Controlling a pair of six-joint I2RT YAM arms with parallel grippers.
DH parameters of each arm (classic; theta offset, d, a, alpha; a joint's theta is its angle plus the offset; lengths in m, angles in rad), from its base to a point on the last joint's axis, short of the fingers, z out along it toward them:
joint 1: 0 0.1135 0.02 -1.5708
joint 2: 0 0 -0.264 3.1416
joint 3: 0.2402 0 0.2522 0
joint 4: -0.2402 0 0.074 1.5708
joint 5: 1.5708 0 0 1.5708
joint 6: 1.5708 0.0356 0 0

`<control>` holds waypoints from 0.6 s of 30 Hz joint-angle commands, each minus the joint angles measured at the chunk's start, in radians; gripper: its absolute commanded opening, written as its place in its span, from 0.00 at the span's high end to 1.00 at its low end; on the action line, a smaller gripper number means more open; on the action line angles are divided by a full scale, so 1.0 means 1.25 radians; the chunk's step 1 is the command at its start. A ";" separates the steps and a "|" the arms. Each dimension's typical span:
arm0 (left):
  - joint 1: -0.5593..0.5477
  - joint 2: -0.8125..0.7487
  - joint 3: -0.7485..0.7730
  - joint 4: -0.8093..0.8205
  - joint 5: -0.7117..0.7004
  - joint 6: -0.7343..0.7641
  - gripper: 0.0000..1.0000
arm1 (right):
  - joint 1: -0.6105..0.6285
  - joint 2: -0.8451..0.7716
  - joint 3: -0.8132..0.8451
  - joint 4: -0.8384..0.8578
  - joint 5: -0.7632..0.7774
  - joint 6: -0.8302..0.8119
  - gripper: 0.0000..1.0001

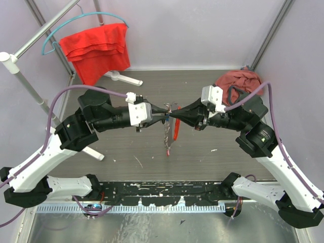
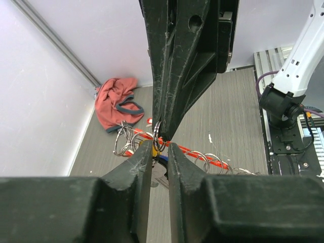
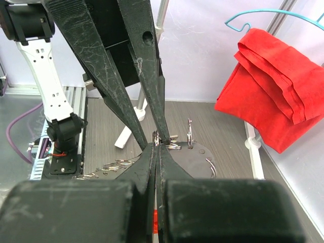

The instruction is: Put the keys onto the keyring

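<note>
The keyring (image 3: 190,132) hangs in the air above the middle of the desk (image 1: 202,152), between the two grippers, which meet tip to tip. Its long red-orange tag (image 1: 176,129) and short chain (image 1: 167,144) dangle below. The keys (image 2: 158,154) sit right at that meeting point, their yellow and blue heads between the fingers of the left gripper (image 2: 160,150), which is still closing on them. The right gripper (image 3: 157,151) is pressed together on a thin wire loop of the ring.

The threading looks under way but not finished. A key is held up against the wire, yet no picture shows it passed through the loop, and I cannot tell whether any key already hangs there.

The top view alone shows the bunch lifted off the desk with the tag hanging straight down. The left wrist view alone shows the coloured heads and several silvery loops beside the tag. The right wrist view shows its own fingers closed flat, but no coloured heads.
</note>
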 commanded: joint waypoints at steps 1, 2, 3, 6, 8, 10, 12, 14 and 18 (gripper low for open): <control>-0.001 -0.004 -0.004 0.034 0.016 -0.010 0.77 | 0.001 -0.008 0.024 0.061 -0.012 -0.005 0.99; -0.001 -0.002 -0.003 0.033 0.016 -0.010 0.79 | 0.001 -0.008 0.024 0.061 -0.012 -0.005 0.99; -0.001 -0.001 -0.002 0.031 0.015 -0.009 0.82 | 0.001 -0.009 0.025 0.062 -0.013 -0.005 0.99; -0.001 0.001 0.000 0.031 0.014 -0.010 0.93 | 0.001 -0.007 0.024 0.056 -0.017 -0.010 0.99; -0.001 0.001 0.002 0.029 0.012 -0.009 1.00 | 0.001 -0.006 0.026 0.044 -0.021 -0.018 0.99; -0.001 0.007 0.011 0.013 0.009 -0.003 1.00 | 0.001 -0.005 0.029 0.028 -0.027 -0.029 0.96; -0.001 0.016 0.034 -0.019 -0.001 0.005 1.00 | 0.001 -0.007 0.036 0.006 -0.030 -0.049 0.92; -0.001 0.026 0.054 -0.058 -0.007 0.019 1.00 | 0.001 -0.007 0.046 -0.024 -0.027 -0.070 0.85; -0.001 0.043 0.099 -0.141 -0.025 0.045 1.00 | 0.001 -0.001 0.062 -0.101 -0.024 -0.120 0.72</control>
